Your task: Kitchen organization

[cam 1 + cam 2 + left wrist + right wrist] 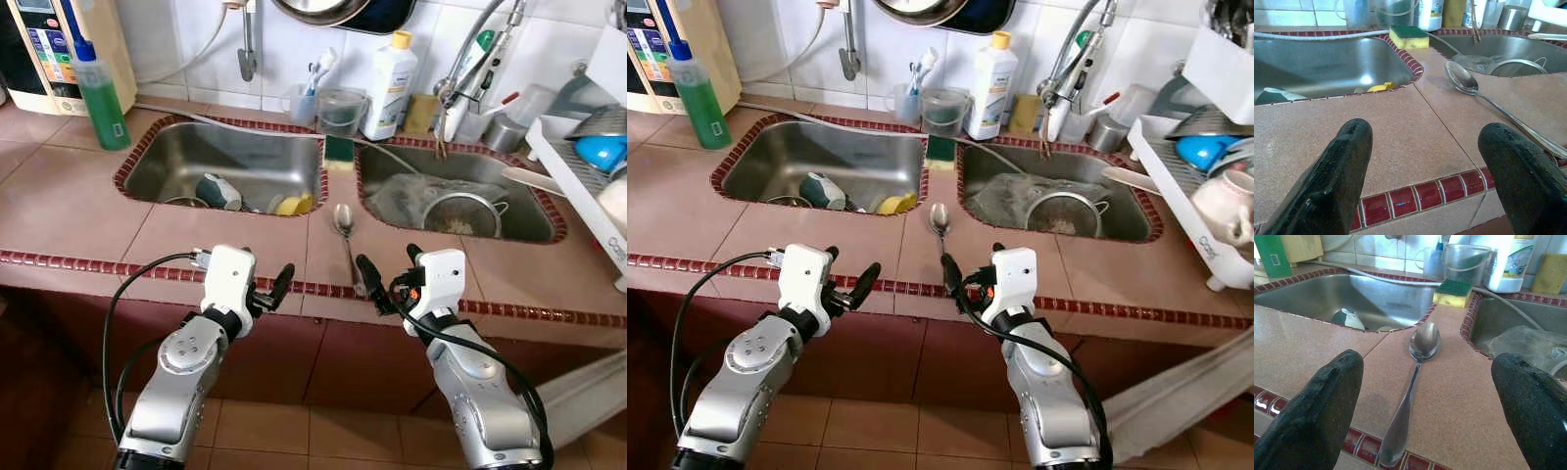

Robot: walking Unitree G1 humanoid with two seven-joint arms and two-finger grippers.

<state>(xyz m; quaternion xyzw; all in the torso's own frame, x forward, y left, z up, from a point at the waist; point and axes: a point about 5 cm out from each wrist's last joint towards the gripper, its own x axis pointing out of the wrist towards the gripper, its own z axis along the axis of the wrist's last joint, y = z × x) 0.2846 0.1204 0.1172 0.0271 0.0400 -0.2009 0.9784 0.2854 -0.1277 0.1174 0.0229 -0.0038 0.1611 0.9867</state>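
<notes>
Tiled kitchen surface (69, 211) in reddish-brown with a dark red border strip along its front edge, carrying two steel basins below a white-tiled wall. A spoon (346, 240) lies on the strip of surface between the basins, bowl toward 12 o'clock and handle toward 6 o'clock, its tip reaching the red border. My right fingers (1317, 406) are spread wide and hang at the front edge, just short of the handle's end, the spoon lined up between them in the right wrist view; they do not touch it. My left fingers (1337, 171) are likewise spread, holding nothing, above the border at about 9 o'clock of the spoon, which lies off toward their right side. The left sink (157, 157) holds a few items, among them a dark and white object (217, 191) and something yellow (292, 205). The right sink (534, 220) holds a metal strainer (462, 213) and a crumpled clear plastic piece. A green-topped sponge (339, 150) sits on the divider at 12 o'clock of the spoon. A green soap bottle (98, 93) stands at 10 o'clock; a white bottle (390, 86) stands behind the sponge. A dish rack (588, 186) stands at 2 o'clock.
</notes>
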